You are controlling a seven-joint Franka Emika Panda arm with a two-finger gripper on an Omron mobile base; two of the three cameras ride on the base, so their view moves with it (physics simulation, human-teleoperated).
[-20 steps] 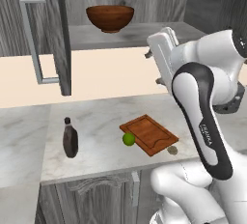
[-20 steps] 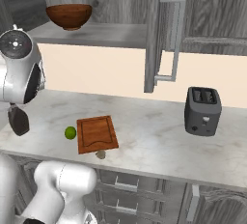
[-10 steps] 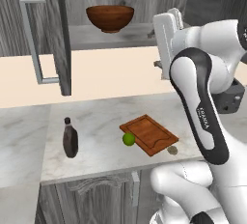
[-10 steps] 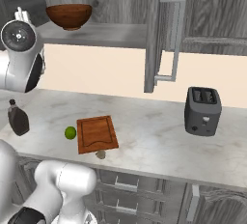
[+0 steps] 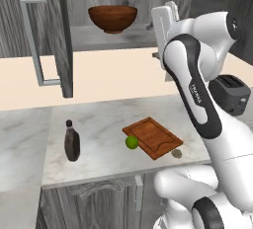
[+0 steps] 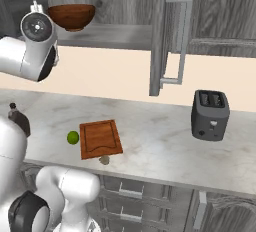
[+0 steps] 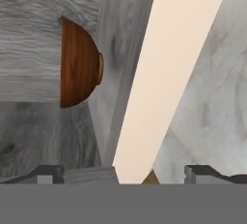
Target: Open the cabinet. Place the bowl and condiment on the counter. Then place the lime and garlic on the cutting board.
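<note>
We see the cabinet [image 5: 49, 35] standing open, its door swung out with the long silver handle [image 5: 37, 40] facing us in the left base view; in the right base view the other open door [image 6: 167, 31] juts out over the desk [image 6: 150, 126]. The bowl [image 5: 112, 18] sits upright on the cabinet shelf [image 5: 118, 38], and we find it again in the right base view [image 6: 71, 16] and, rolled sideways by the camera, in the hand view [image 7: 79, 63].

Our tool [image 7: 124, 172] is raised to about shelf height, to the right of the bowl in the left base view and apart from it. Its two fingertips [image 7: 46, 174] stand wide apart at the bottom of the hand view, and nothing lies between them.

The condiment [image 5: 72, 141] stands upright on the desk, well left of the cutting board [image 5: 152, 136]. The lime [image 5: 131, 142] rests on the desk, touching or just beside the board's left edge; we cannot tell which. The garlic [image 5: 176, 152] lies on the desk just off the board's near corner, and the right base view shows it [image 6: 104, 160] just in front of the board's near edge. A dark toaster [image 6: 210, 115] stands on the desk well to the right of the board.
</note>
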